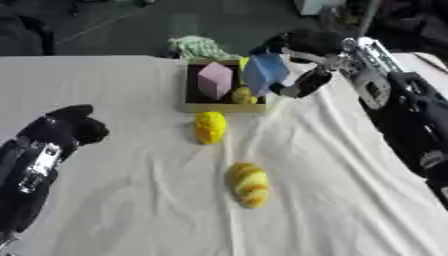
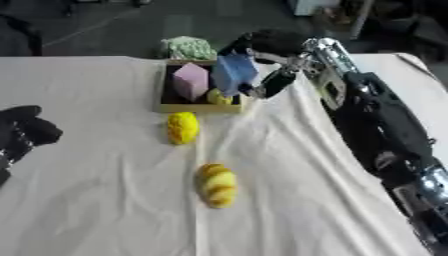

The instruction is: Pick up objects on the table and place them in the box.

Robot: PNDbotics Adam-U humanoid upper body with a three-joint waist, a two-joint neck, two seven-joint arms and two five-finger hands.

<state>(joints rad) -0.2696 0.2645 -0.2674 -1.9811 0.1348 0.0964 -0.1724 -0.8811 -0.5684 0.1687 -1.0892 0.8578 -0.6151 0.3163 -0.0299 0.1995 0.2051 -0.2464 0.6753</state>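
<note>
One blue block [image 1: 264, 71] sat pinched in the right hand [image 1: 297, 65], directly above the box [image 1: 197, 106]. Left hand [image 1: 66, 130] rested curled, empty

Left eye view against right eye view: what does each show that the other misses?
Only the left eye view shows the left arm's silver joint below the curled left hand. Only the right eye view shows the silver lower stretch of the right arm. Both share the right hand holding a blue block over the box, a pink block inside it, and two yellow objects on the cloth.
</note>
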